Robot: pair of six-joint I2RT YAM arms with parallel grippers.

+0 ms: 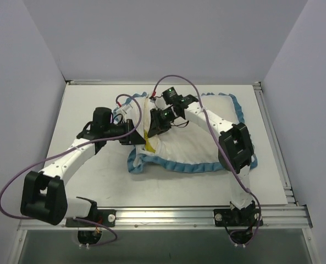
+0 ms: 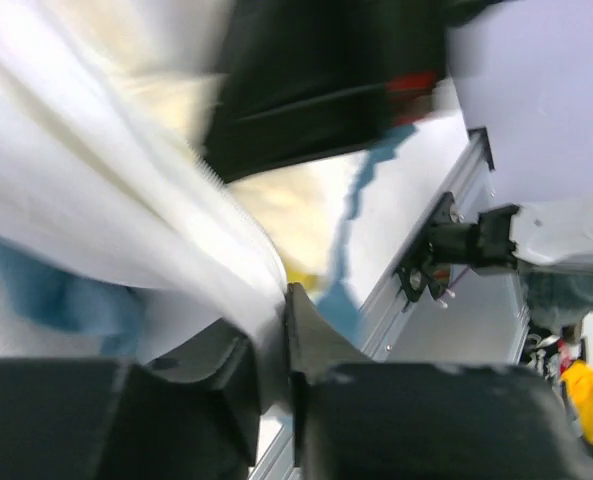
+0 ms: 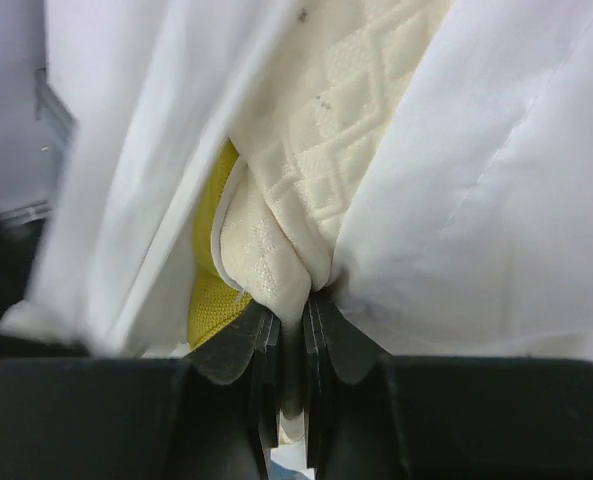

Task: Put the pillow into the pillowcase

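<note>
The pillowcase [image 1: 190,148] lies in the middle of the table, white inside showing, teal ruffled trim round its edge. The cream pillow [image 1: 149,124] with its yellow side band sticks out at the pillowcase's left opening. My left gripper [image 1: 131,132] is shut on a fold of the white pillowcase fabric [image 2: 126,250] at that opening. My right gripper [image 1: 154,124] is shut on the pillow's cream quilted cover [image 3: 306,190] beside the yellow band [image 3: 211,290], with white pillowcase fabric [image 3: 486,200] on both sides. Most of the pillow is hidden by the fabric.
A metal rail [image 1: 179,214] runs along the table's near edge and another along the right edge [image 1: 272,137]. Purple cables [image 1: 9,187] loop off both arms. Grey walls enclose the back and sides.
</note>
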